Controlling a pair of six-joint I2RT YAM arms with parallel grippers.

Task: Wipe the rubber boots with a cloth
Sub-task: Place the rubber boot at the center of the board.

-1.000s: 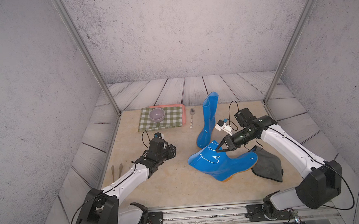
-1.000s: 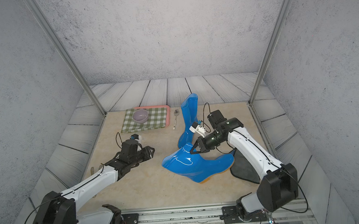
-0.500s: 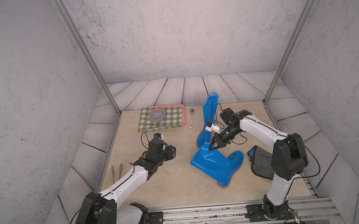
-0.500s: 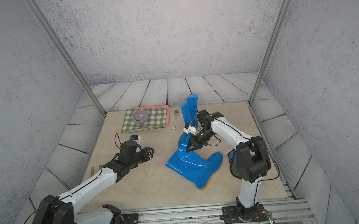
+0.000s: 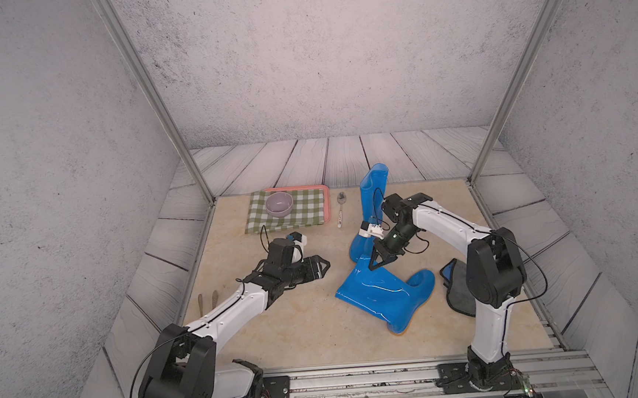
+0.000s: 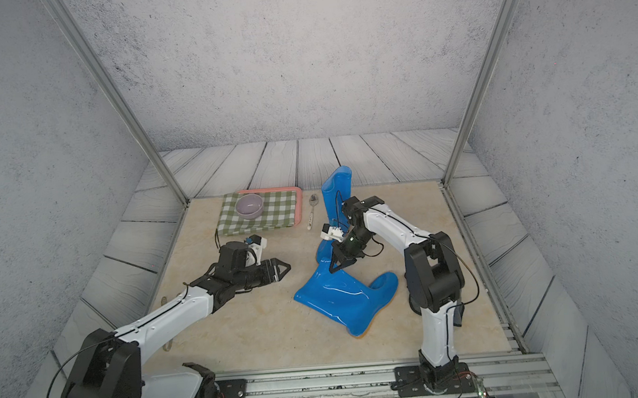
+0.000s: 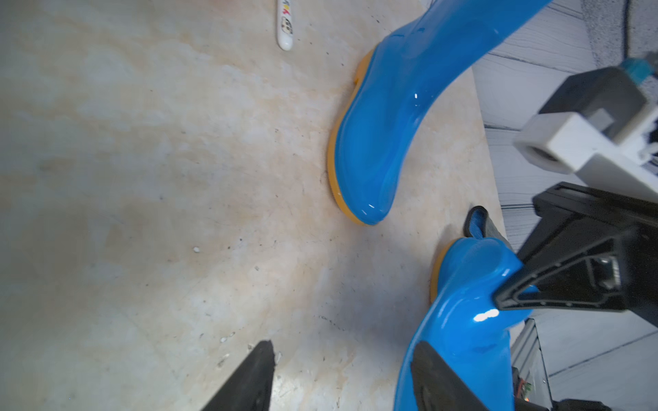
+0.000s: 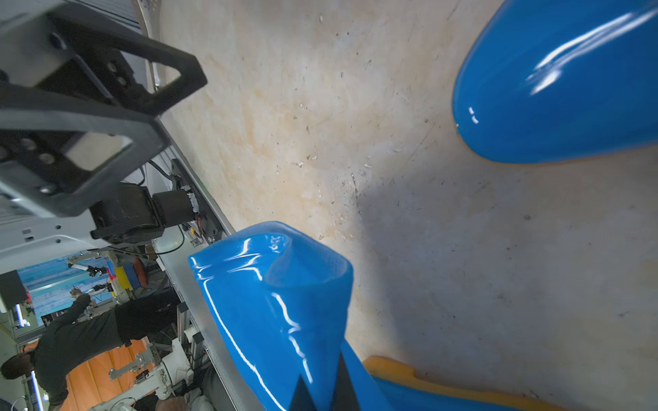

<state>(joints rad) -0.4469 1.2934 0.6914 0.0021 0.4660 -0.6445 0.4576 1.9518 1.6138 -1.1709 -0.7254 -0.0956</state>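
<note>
Hold: right gripper (image 5: 375, 264) clamped on rubber boot (image 5: 385, 293) shaft, holding it up tilted | Free: left gripper (image 5: 323, 267) jaws apart, empty | Unused: dark grey cloth (image 5: 456, 294), right of boot

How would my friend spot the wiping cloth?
Look at the beige tabletop, on the right arm's side. Beside the toe of the held-up blue boot lies the cloth. It is plain dark grey with a blue corner, unlike the green-and-white checked cloth.

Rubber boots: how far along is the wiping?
Done: no wiping shows. In hand: the right tool is shut on the rim of the glossy blue rubber boot held up sideways; the left tool is open, empty. Left: fetch the dark grey cloth by the right arm, wipe this boot and the upright blue rubber boot.
</note>
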